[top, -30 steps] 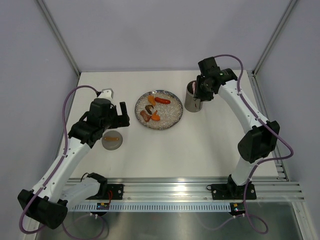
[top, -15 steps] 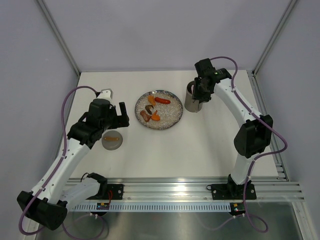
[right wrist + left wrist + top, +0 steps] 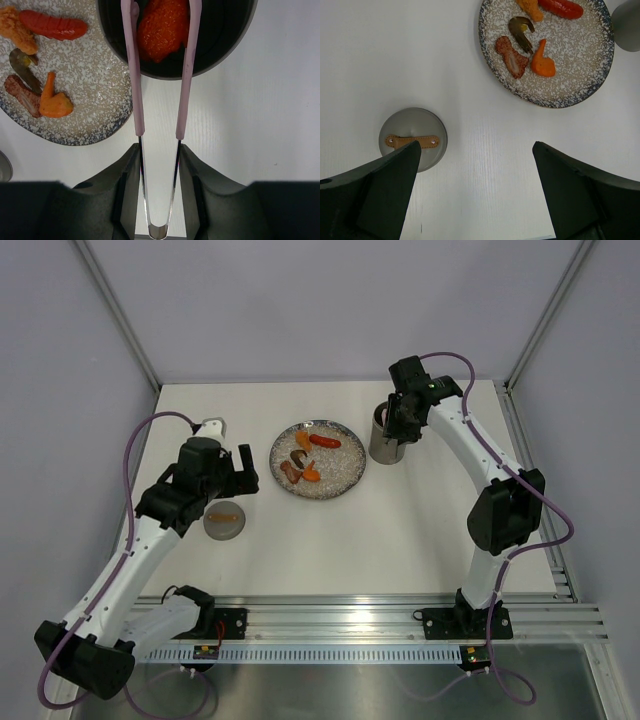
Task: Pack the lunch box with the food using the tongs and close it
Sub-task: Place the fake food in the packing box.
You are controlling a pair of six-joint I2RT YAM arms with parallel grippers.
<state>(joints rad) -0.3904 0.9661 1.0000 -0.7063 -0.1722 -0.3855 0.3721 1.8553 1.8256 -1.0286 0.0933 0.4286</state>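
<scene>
Holding still over the lunch box (image 3: 225, 40), our right tool (image 3: 159, 150) grips the tongs (image 3: 134, 75), red food (image 3: 162, 25) ready to drop; left tool (image 3: 476, 147) wide

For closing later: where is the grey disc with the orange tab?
In the top view the grey disc lies on the table's left half, apart from the speckled plate, left of it and nearer the bases.

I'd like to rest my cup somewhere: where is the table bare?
Widest bare table: in front of the plate, between the grey disc and the right arm. Crowded: plate beside lunch box, with the right gripper holding tongs above it.
</scene>
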